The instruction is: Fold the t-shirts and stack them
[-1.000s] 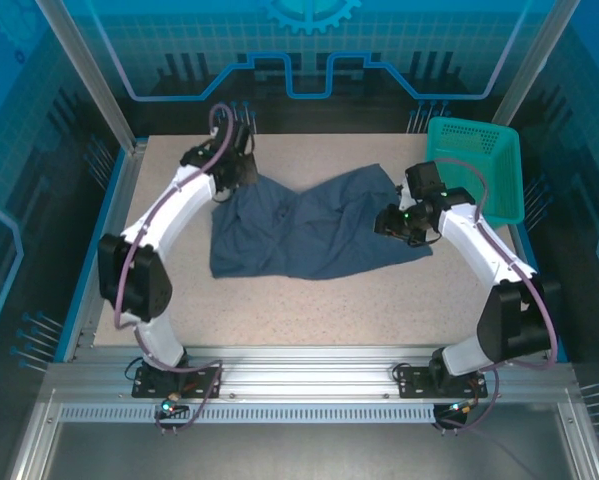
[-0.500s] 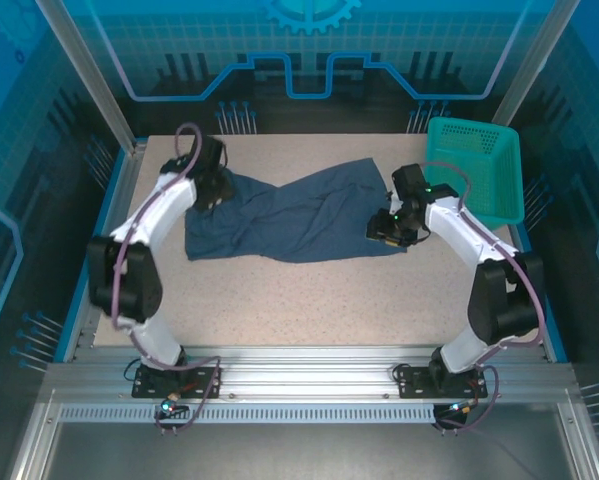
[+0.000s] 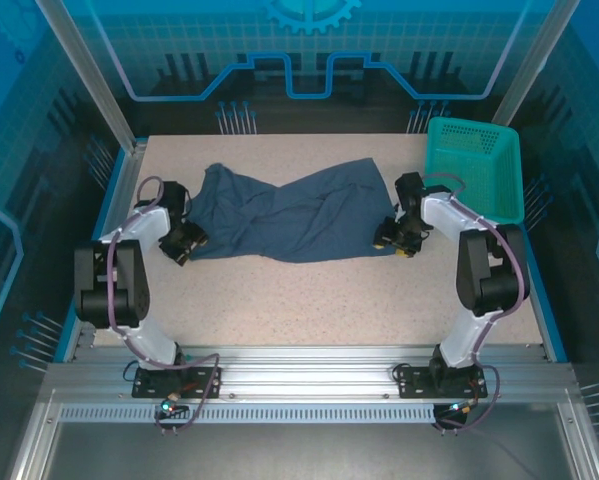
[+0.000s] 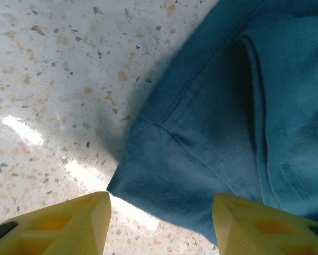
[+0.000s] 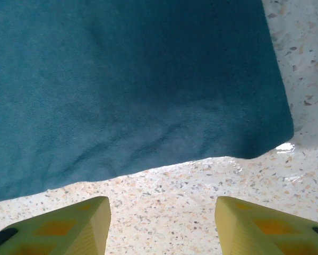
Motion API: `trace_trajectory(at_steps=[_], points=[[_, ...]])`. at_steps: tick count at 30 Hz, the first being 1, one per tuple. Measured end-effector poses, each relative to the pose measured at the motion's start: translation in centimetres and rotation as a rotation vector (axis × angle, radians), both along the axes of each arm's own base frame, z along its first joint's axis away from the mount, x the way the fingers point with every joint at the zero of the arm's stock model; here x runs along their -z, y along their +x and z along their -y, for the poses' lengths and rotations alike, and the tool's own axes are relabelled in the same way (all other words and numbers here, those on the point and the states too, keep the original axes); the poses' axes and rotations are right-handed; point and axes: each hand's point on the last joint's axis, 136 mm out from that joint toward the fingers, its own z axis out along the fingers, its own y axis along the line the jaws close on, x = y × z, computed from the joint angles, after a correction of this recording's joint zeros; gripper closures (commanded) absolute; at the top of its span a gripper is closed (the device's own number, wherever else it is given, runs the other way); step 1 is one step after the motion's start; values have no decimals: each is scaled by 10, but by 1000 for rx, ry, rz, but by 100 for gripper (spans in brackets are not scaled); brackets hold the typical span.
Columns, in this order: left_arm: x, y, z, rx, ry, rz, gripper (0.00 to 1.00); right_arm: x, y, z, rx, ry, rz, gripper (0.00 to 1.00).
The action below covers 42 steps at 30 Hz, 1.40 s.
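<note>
Speckled beige tabletop (image 3: 309,300); blue translucent enclosure walls (image 3: 309,60) with circuit pattern; aluminium rail (image 3: 309,385) along near edge.

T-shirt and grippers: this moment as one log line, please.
t-shirt: unfolded on table | left gripper: open at its left end | right gripper: open at its right end

The t-shirt (image 3: 289,215) lies spread and wrinkled on the table (image 3: 319,300), between the two grippers.

Left gripper (image 3: 187,247): low over the table, at the shirt's near-left corner. The fabric extends from this gripper toward the right and toward the far edge. The left arm is folded back tightly near the table's left edge.

Right gripper (image 3: 392,246): low over the table, at the shirt's near-right corner. The fabric extends from this gripper toward the left.

The basket (image 3: 474,170) stands beyond and to the right of the right gripper, apart from the shirt.
</note>
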Motion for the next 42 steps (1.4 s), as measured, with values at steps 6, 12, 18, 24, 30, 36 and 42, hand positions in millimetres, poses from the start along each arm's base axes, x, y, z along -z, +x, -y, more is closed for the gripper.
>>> trace_trajectory(at_steps=[6, 12, 18, 24, 30, 36, 42], points=[[6, -2, -3, 11, 20, -21, 44, 12, -2, 7, 17, -40, -31, 45], [8, -1, -9, 42, 58, -23, 43, 26, 1, 10, 25, -64, -64, 51], [20, 1, -11, 68, 74, -44, 56, 31, 7, 15, 35, -92, -95, 73], [22, 14, -13, 88, 86, 4, 94, 29, 20, 14, 23, -91, -55, 98], [6, 22, -9, 110, 103, 59, 100, 23, 28, 17, 20, -108, -15, 100], [-46, 10, 11, 131, 146, 134, 100, -20, 40, 19, 24, -130, 100, 100], [-92, -13, 14, 84, 156, 204, 100, -62, 45, 23, 33, -146, 205, 100]])
